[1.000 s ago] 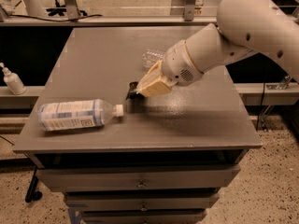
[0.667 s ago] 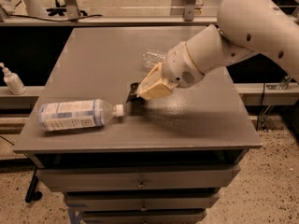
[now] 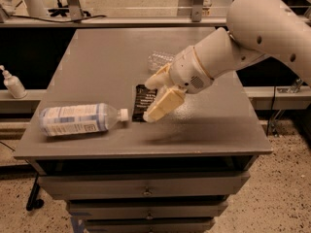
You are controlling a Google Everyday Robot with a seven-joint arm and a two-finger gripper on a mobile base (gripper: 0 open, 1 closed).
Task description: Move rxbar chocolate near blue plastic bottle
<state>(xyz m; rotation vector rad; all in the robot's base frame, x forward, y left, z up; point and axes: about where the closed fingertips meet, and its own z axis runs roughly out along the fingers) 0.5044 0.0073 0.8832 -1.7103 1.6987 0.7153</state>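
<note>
Grey counter [image 3: 209,125] with drawers below. The blue plastic bottle [image 3: 77,120] lies on its side at the front-left corner, white cap pointing right toward the middle. The rxbar chocolate [image 3: 141,101] lies flat near the front edge, about mid-width, just right of the cap: close, with a thin gap. The arm comes in from the right edge, and the gripper [image 3: 149,101] is low over the bar's right side, covering part of it. It's spread, not pinching the bar. A clear ribbed bottle [image 3: 159,59] sits mid-counter behind the gripper, partly hidden by the arm. A white pump bottle [image 3: 12,84] stands off the counter, past the left edge.
</note>
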